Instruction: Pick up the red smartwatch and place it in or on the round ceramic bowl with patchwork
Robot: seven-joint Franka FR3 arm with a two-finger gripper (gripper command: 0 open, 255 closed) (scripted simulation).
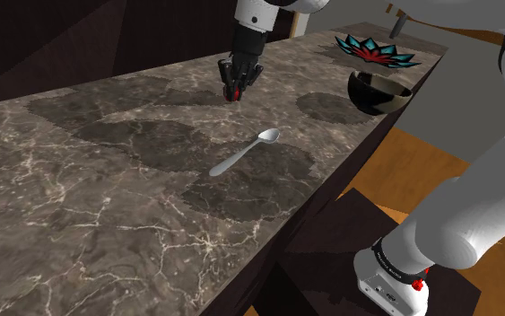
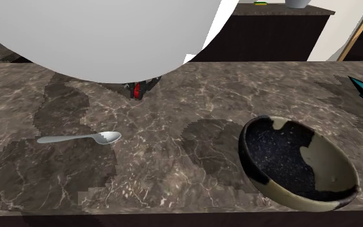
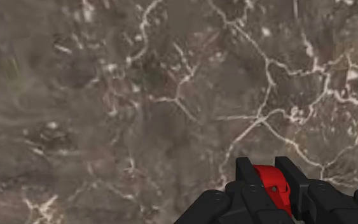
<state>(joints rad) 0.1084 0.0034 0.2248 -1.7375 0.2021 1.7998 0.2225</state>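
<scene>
My hand (image 3: 268, 169) is clamped on the red smartwatch (image 3: 275, 191), low over the surface (image 1: 107, 197), so I'd lift straight up before swinging gently to the patchwork bowl (image 2: 302, 164).

Dim, flat light, jagged blocky shadow patches across the middle of the marble countertop (image 1: 80, 206), pale sheen on the spoon (image 1: 246, 153)

A marble counter (image 1: 107, 197) bears a spoon (image 1: 246, 153), a bowl (image 1: 378, 92) and a spiky teal dish (image 1: 376, 51).
</scene>
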